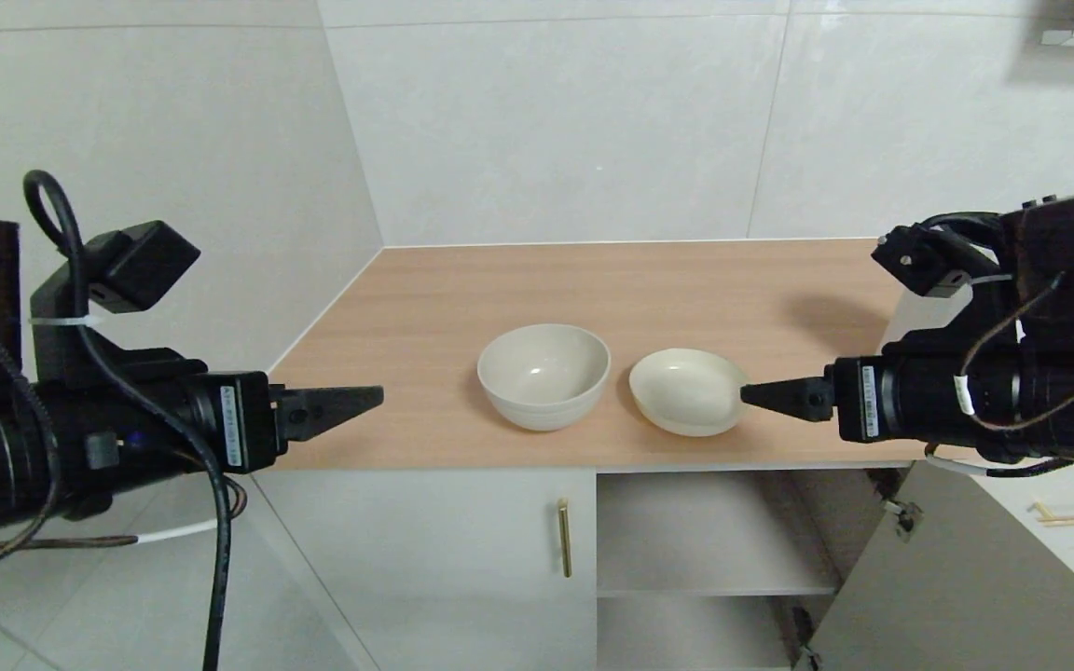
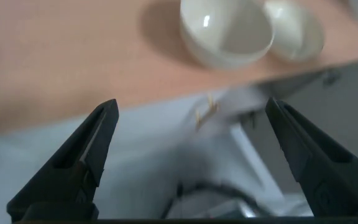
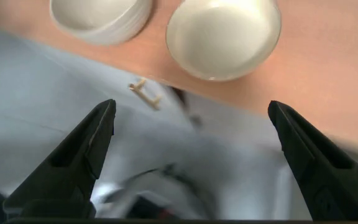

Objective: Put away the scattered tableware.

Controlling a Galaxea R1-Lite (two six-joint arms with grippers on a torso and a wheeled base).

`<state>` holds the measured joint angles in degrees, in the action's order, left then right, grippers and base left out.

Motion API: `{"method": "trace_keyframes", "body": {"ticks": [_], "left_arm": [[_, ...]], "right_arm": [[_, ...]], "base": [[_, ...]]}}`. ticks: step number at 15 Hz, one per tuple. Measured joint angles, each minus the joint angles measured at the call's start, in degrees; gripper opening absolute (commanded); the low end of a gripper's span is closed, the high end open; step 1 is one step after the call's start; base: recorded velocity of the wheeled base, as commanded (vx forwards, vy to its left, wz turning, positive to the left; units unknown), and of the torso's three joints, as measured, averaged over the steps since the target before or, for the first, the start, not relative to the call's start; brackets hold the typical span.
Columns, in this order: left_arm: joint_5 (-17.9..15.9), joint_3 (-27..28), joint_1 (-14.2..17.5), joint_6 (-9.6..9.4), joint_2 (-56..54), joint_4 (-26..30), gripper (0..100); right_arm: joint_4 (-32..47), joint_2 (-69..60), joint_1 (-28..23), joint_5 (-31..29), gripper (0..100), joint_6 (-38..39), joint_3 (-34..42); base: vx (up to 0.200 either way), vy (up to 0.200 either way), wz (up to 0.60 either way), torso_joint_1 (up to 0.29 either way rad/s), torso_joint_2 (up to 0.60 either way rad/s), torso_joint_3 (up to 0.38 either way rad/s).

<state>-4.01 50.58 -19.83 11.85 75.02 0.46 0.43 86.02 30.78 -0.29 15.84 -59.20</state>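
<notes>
My right gripper (image 1: 753, 395) hangs spread and empty, its tips just beside the shallow bowl (image 1: 686, 391) near the counter's (image 1: 686, 280) front edge. The deeper bowl (image 1: 543, 375) sits next to it, toward my left gripper (image 1: 364, 401), which is likewise spread but farther off.

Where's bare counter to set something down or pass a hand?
Free: the countertop strip behind both bowls up to the back wall, and the patch between the deep bowl and the left wall. The open cabinet shelf below looks bare. Crowded: front edge, deep bowl and shallow bowl close together, right end effector at the shallow bowl's rim.
</notes>
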Motion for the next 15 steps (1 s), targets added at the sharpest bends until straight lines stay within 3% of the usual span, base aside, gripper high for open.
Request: {"method": "trace_keyframes", "body": {"ticks": [1,2,3,5,9,10,12,15], "left_arm": [[-0.15,3.25,0.00,0.11,0.80,5.44,100],[-0.22,5.32,-0.06,0.95,1.96,7.45,100],[-0.12,6.83,-0.09,3.77,3.28,7.98,100],[0.00,9.73,-0.78,12.48,6.56,8.18,100],[0.13,14.28,-3.40,22.38,13.79,8.27,100],[0.16,15.35,-3.80,24.41,15.60,8.31,100],[-0.06,16.86,-4.19,25.73,18.92,8.07,100],[0.07,18.03,-4.78,31.88,22.93,4.10,100]], "right_arm": [[3.27,1.44,-0.28,-0.17,100,3.54,-3.15],[5.47,2.85,-0.57,-0.46,100,4.77,-5.35],[6.50,4.25,-0.80,-1.26,100,5.29,-6.73],[6.83,7.45,-1.07,-4.63,100,7.53,-8.77],[4.55,13.07,-1.27,-10.95,100,9.05,-10.64],[3.75,14.09,-1.27,-11.86,100,9.09,-10.79],[2.72,15.53,-1.34,-12.40,100,9.12,-10.90],[2.66,16.35,-1.82,-12.40,100,9.12,-10.95]], "base": [[0.000,0.000,0.00,0.000,0.00,0.000],[0.000,0.000,0.00,0.000,0.00,0.000],[0.000,0.000,0.00,0.000,0.00,0.000],[0.000,0.000,0.00,0.000,0.00,0.000],[0.000,0.000,0.00,0.000,0.00,0.000],[0.000,0.000,0.00,0.000,0.00,0.000],[0.000,0.000,0.00,0.000,0.00,0.000],[0.000,0.000,0.00,0.000,0.00,0.000]]}}
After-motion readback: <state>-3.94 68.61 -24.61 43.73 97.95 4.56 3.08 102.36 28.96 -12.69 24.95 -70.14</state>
